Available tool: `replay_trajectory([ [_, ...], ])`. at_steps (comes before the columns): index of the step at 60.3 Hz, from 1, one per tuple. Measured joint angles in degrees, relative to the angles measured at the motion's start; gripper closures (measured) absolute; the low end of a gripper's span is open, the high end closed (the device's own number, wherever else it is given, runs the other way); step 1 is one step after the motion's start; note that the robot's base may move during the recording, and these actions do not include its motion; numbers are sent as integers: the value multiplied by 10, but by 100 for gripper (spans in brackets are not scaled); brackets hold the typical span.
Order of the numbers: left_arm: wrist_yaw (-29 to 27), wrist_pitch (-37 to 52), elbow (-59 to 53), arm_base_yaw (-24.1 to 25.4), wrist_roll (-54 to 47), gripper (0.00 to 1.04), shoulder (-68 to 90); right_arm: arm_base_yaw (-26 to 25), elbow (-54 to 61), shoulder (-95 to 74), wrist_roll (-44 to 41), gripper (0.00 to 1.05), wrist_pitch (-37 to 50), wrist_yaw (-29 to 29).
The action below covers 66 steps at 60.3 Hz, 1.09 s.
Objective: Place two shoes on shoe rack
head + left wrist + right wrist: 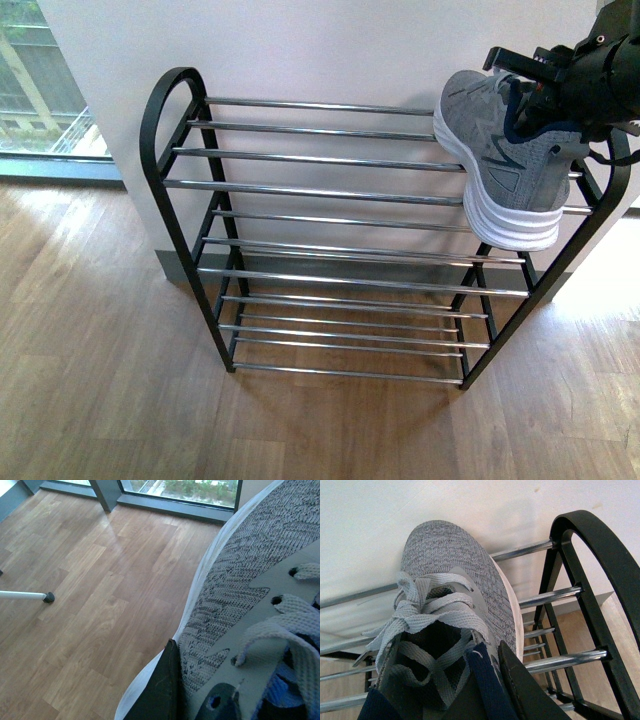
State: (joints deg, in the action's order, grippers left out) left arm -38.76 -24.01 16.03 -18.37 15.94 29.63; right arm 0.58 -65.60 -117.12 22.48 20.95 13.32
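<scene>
The shoe rack (160,110) stands against the wall, black frame with chrome bars and the lower tiers bare. One grey sneaker (505,160) hangs tilted over the right end of its top tier, white sole facing left. My right gripper (545,85) is shut on its collar. In the right wrist view that sneaker (450,565) points toe-first at the wall above the rack's bars (555,597), one finger (525,690) outside its collar. My left gripper (192,695) is shut on a second grey sneaker (240,580) above the wooden floor; the left arm is out of the front view.
White wall (300,50) behind the rack, a window (40,80) at the far left, wooden floor (100,380) in front. In the left wrist view a white pole with a black foot (47,597) rests on the floor near a window frame (175,505).
</scene>
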Motion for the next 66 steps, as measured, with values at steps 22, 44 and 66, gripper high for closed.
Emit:
replay_trajectory([
  [22, 0, 0, 0, 0, 0, 103, 0, -2, -19, -12, -39, 102, -6, -9],
  [44, 0, 0, 0, 0, 0, 103, 0, -3, -6, 47, -66, 35, -63, -55],
  [66, 0, 0, 0, 0, 0, 103, 0, -65, 99, 212, -352, 9, -52, -87],
])
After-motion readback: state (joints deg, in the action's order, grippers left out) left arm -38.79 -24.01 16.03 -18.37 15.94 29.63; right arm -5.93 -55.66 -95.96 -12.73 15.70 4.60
